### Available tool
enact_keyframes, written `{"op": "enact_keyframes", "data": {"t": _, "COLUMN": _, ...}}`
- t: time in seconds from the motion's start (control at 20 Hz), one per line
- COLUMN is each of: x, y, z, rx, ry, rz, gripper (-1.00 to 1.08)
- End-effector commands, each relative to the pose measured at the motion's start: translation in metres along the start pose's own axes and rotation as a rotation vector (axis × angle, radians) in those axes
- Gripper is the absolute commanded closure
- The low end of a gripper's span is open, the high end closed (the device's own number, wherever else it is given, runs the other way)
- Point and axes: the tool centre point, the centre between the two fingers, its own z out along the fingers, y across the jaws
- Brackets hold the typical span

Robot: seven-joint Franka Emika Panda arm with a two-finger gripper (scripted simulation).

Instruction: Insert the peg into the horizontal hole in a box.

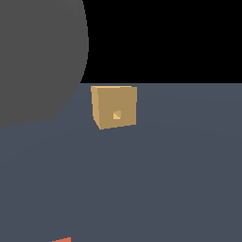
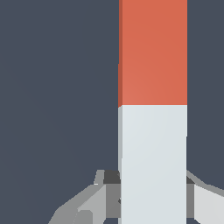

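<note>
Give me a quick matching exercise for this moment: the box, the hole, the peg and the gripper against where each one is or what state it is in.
Things:
1. box
2. hole
3. peg
4. gripper

Descriptions:
A. small square opening low in a tan face
B. bar, one half orange-red, one half white
C. tan cube resting on the dark floor
D. fingers on either side of the bar's white end

Pairs: 1-C, 2-A, 3-B, 4-D
</note>
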Motion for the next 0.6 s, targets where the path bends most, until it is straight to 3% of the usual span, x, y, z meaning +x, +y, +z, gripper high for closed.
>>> {"op": "enact_keyframes", "data": {"t": 0.0, "x": 0.0, "y": 0.0, "z": 0.0, "rx": 0.0, "ry": -0.001, "rz": 0.0, "gripper": 1.08}}
{"op": "enact_keyframes", "data": {"t": 0.3, "x": 0.014, "y": 0.007, "z": -0.001, "rx": 0.0, "ry": 0.0, "rz": -0.006, "gripper": 1.08}}
{"op": "enact_keyframes", "data": {"t": 0.55, "x": 0.048, "y": 0.023, "z": -0.005, "rx": 0.0, "ry": 0.0, "rz": -0.02, "gripper": 1.08}}
